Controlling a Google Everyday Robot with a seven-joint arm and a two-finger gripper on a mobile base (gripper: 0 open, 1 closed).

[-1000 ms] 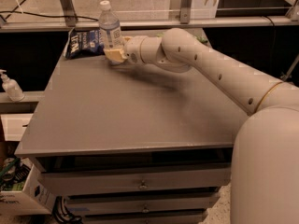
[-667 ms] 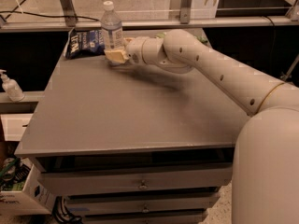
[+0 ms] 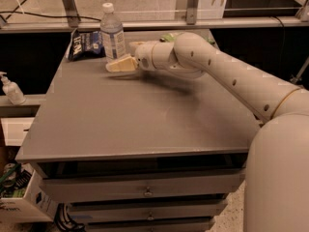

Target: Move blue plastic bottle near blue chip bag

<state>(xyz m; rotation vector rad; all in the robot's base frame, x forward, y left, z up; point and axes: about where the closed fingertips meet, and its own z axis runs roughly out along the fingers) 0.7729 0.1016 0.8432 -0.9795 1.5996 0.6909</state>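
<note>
The blue plastic bottle (image 3: 112, 33), clear with a white cap and a blue-and-white label, stands upright at the far left of the grey table (image 3: 145, 115). The blue chip bag (image 3: 83, 44) lies flat just left of it, almost touching. My gripper (image 3: 121, 58) is low at the bottle's base, reaching in from the right. It is open. One cream finger (image 3: 119, 65) lies in front of the bottle, apart from it. The other is mostly hidden behind the bottle.
A light green snack bag (image 3: 169, 36) peeks out behind my wrist at the table's back. A small white pump bottle (image 3: 10, 88) stands on a lower ledge to the left. A cardboard box (image 3: 21, 197) sits on the floor at left. Drawers (image 3: 145, 190) are under the tabletop.
The near finger has shifted toward the camera, away from the bottle's base. The bottle stays upright in the same spot beside the chip bag.
</note>
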